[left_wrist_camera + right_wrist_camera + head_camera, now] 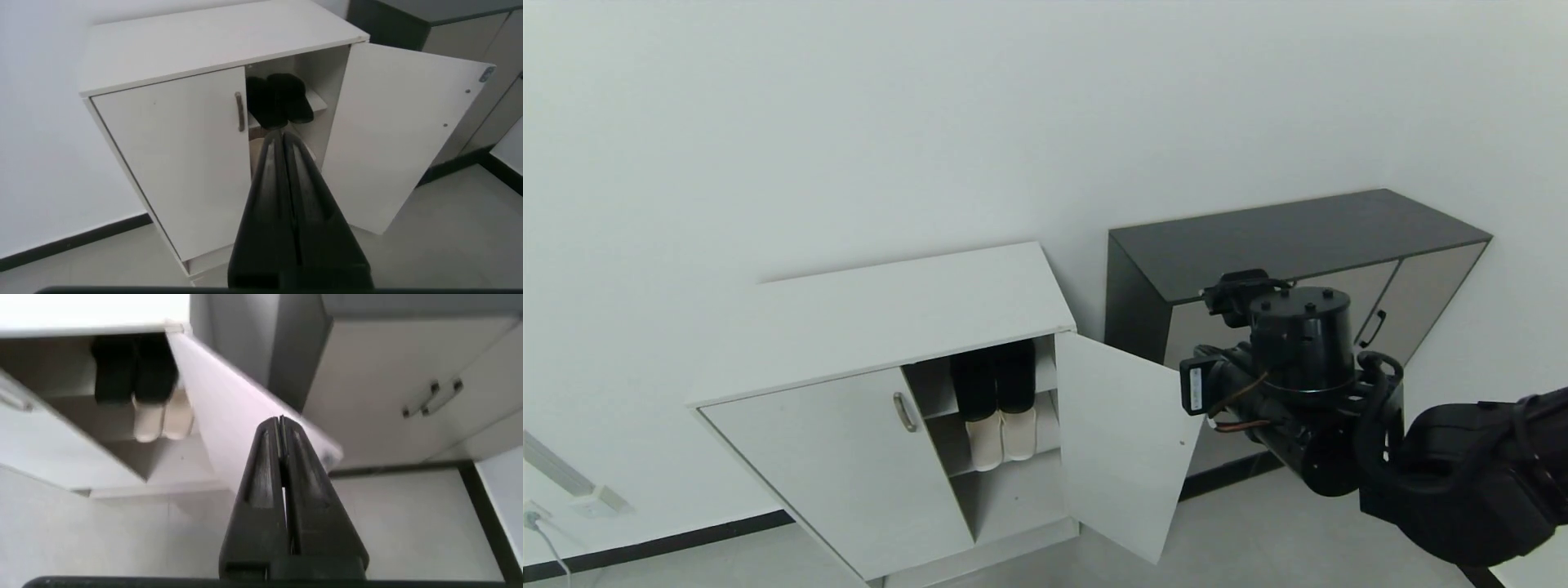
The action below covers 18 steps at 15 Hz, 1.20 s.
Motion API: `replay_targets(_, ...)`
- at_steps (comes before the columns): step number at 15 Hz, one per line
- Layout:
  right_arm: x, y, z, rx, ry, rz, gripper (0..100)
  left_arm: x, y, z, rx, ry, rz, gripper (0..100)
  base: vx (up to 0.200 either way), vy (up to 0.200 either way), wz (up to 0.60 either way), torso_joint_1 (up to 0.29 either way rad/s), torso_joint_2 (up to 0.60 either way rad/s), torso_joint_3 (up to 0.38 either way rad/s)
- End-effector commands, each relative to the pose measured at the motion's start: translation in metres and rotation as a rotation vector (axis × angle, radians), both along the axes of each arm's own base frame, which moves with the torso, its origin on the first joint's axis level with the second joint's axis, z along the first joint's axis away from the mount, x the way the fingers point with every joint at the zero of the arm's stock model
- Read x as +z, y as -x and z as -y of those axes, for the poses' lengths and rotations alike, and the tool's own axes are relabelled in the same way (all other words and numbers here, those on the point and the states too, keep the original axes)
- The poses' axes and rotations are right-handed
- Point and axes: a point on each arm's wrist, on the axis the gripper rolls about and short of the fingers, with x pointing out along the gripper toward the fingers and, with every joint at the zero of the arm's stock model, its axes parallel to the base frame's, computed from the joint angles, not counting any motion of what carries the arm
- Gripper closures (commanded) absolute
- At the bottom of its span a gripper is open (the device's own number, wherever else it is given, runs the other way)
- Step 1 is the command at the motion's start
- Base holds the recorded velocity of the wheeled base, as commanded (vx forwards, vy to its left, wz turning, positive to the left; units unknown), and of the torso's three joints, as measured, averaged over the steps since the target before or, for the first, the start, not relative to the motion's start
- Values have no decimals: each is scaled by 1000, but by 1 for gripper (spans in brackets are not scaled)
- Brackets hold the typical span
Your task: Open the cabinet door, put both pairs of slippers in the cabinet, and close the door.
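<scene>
Left gripper [282, 143], jaws pressed together on nothing, faces white cabinet [890, 310]: left door [841, 465] closed, 2 slipper pairs shelved inside (black pair [994, 371] above white pair [1002, 437]), right door [1123, 441] open, right gripper [280, 429] pinched together, empty, near its free edge.

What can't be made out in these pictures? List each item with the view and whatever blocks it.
Left wrist view: the left tool covers the shelves under the black slippers.
Head view: the closed door hides the white cabinet's left half; the bottom edge cuts off its base.
Head view: the right arm hides much of the dark cabinet's front.
</scene>
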Motion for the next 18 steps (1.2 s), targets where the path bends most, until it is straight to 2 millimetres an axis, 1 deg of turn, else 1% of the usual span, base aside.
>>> replay_targets(1, -10, -19, 6, -43, 10, -19, 100, 0, 0, 0, 0, 0, -2, 100, 0, 0, 0, 0, 0, 0)
replay_targets(5, -42, -81, 33, -142, -13, -79, 100, 0, 0, 0, 0, 0, -2, 100, 0, 0, 0, 0, 0, 0)
replay_targets(7, -57, -99, 42, -168, -11, -100, 100, 0, 0, 0, 0, 0, -2, 100, 0, 0, 0, 0, 0, 0)
replay_targets(8, -59, -101, 43, -166, -10, -107, 100, 0, 0, 0, 0, 0, -2, 100, 0, 0, 0, 0, 0, 0)
replay_targets(9, -66, -108, 43, -169, -11, -115, 100, 0, 0, 0, 0, 0, -2, 100, 0, 0, 0, 0, 0, 0)
replay_targets(11, -75, -116, 41, -176, -23, -127, 100, 0, 0, 0, 0, 0, -2, 100, 0, 0, 0, 0, 0, 0)
replay_targets(14, -86, -123, 41, -174, -19, -145, 100, 0, 0, 0, 0, 0, -2, 100, 0, 0, 0, 0, 0, 0)
replay_targets(18, -94, -128, 41, -177, -16, -152, 100, 0, 0, 0, 0, 0, -2, 100, 0, 0, 0, 0, 0, 0)
